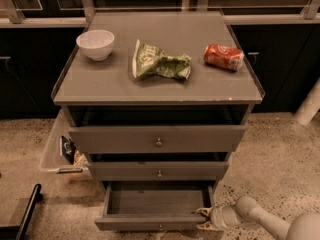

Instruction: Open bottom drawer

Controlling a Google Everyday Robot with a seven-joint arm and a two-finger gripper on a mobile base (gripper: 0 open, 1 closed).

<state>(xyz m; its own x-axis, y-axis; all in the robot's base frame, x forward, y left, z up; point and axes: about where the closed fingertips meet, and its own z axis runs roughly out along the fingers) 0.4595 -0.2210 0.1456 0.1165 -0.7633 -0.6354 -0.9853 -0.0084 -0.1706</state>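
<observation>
1. The cabinet (pixel 150 91) is grey, with three drawers stacked in its front.
2. The bottom drawer (pixel 156 204) is the cabinet's lowest one. It stands out well past the two above, and its bare inside shows.
3. The gripper (pixel 205 220) is at the cabinet's lower right, against the right end of the bottom drawer's front panel. It is partly open, but whether it has hold of the panel, I cannot tell.
4. The arm (pixel 262 220) reaches in low from the cabinet's right.
5. The top drawer (pixel 125 139) and middle drawer (pixel 125 170) each stand slightly out of the cabinet.
6. On the cabinet's top:
   - a white bowl (pixel 95 44) at the left
   - a crumpled green bag (pixel 160 64) in the middle
   - a red can (pixel 224 57) on its side at the right
7. A clear bin (pixel 50 156) sits on the floor against the cabinet's left side.
</observation>
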